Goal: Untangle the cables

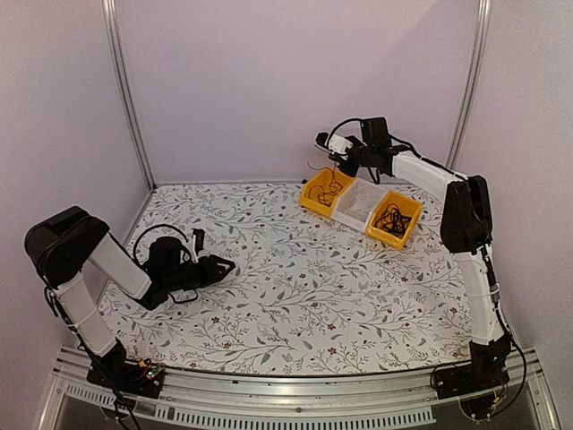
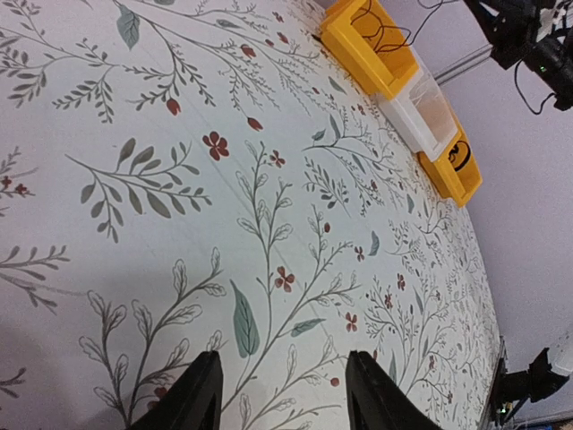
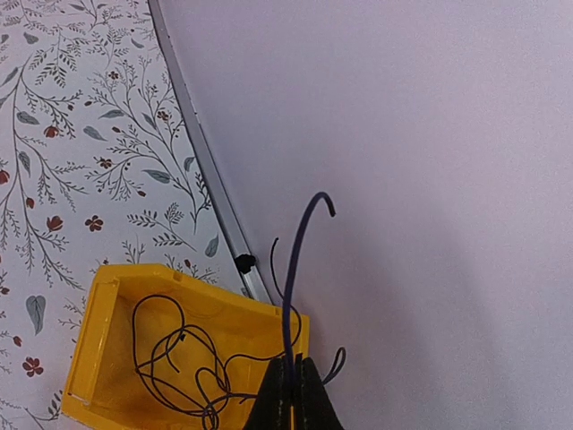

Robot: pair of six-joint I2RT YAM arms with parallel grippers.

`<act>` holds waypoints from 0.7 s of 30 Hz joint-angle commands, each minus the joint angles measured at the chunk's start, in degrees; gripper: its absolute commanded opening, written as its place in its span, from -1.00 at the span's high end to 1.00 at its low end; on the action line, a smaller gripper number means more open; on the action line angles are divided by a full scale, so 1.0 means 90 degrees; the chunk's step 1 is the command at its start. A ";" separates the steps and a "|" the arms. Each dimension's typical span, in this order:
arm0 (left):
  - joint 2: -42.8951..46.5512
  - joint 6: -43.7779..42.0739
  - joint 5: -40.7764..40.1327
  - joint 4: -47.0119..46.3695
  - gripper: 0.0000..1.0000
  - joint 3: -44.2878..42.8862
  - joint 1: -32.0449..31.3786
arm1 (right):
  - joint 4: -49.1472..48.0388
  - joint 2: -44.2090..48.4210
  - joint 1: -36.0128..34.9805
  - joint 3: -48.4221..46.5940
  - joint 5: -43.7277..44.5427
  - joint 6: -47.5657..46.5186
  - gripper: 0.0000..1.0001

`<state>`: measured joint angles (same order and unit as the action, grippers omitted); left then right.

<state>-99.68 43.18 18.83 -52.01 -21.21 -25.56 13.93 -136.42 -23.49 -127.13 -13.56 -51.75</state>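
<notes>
Right end effector (image 3: 289, 385) pressed together on thin cable (image 3: 287, 296), held above yellow bin (image 3: 89, 340); cable clump (image 3: 206, 399) contained in bin. Left end effector (image 2: 282, 381) spread, well apart from bin.

The left arm (image 1: 116, 264) is folded low behind the left claw (image 2: 283, 360), whose fingers (image 2: 195, 399) stand wide apart. The right arm (image 1: 430, 175) stretches high and forward, the right claw (image 3: 288, 394) pinched tight on a cable (image 3: 291, 269) arching up from between its tips.
</notes>
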 commanded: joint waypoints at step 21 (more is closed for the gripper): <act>-0.0265 0.0086 0.0035 -0.0020 0.07 -0.0229 -0.0101 | 0.0088 -0.0630 -0.0013 0.0203 -0.0642 0.0995 0.16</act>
<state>-101.06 43.81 18.81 -51.62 -22.17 -25.87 14.15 -145.60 -23.35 -127.09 -19.22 -44.58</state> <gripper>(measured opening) 0.467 0.382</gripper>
